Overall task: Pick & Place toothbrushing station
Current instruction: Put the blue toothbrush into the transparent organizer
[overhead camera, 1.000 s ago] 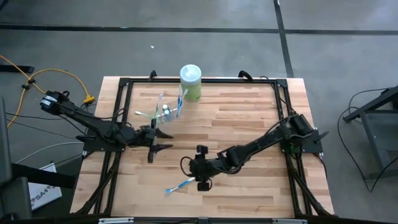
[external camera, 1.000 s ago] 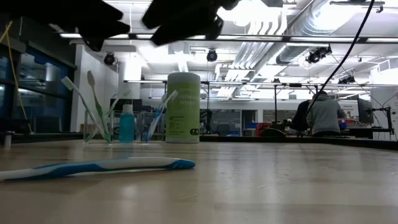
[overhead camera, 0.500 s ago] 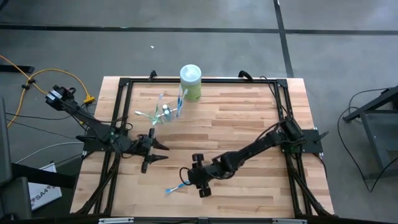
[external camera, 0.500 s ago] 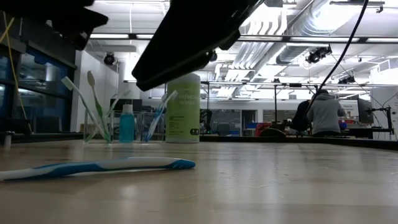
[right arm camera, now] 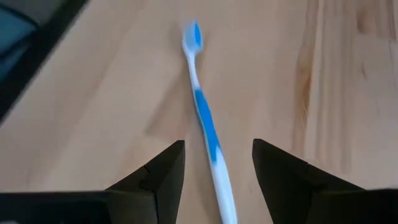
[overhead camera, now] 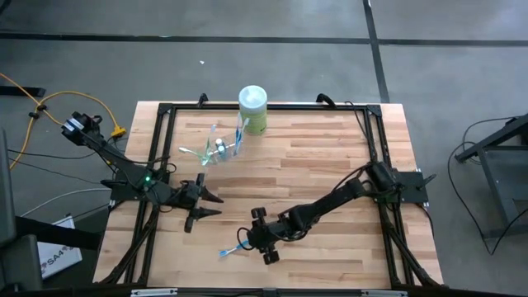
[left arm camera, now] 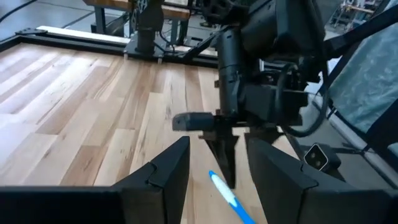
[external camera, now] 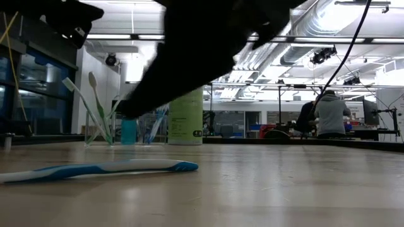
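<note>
- High view is showing the right hand (overhead camera: 246, 241) hanging low over the near-middle of the bench (overhead camera: 330, 157), right above one end of a loose blue-and-white toothbrush (overhead camera: 234, 246) that's lying flat on the wood.
- Right wrist view: the fingers (right arm camera: 155, 174) are standing open, one on each side of the toothbrush (right arm camera: 207, 132) handle, not touching it as far as I can see. Bristle end is pointing away from the hand.
- Left hand (overhead camera: 208, 206) is waiting off to the left of the bench, fingers part open, holding nothing. Its own camera is looking across at the right hand (left arm camera: 225, 160) with its tips just above the brush (left arm camera: 229, 198).
- Clear cup (overhead camera: 216, 150) is sitting well apart from all that, at the far left-centre of the bench, with several toothbrushes (overhead camera: 198, 153) leaning out of it.
- Just beside the cup on its far right there's a pale green canister (overhead camera: 253, 109) standing upright.
- Low view is mostly getting blocked by the dark arm, but the lying toothbrush (external camera: 101, 169) is plain to see in front, and a person (external camera: 329, 115) is sitting in the room way behind.
</note>
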